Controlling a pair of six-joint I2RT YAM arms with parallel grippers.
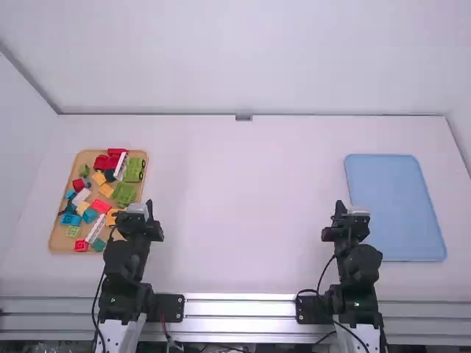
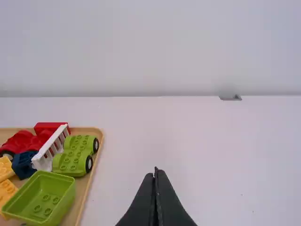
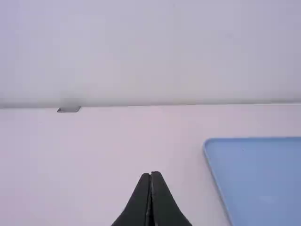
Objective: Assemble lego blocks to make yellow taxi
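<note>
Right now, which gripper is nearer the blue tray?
Right. The right gripper is close by the left side of the blue tray; the left gripper is across the table, beside the tan block tray.

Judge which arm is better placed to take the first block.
Left, most likely: the left gripper is beside the tan tray of blocks, while the right gripper is across the table by the blue tray.
</note>
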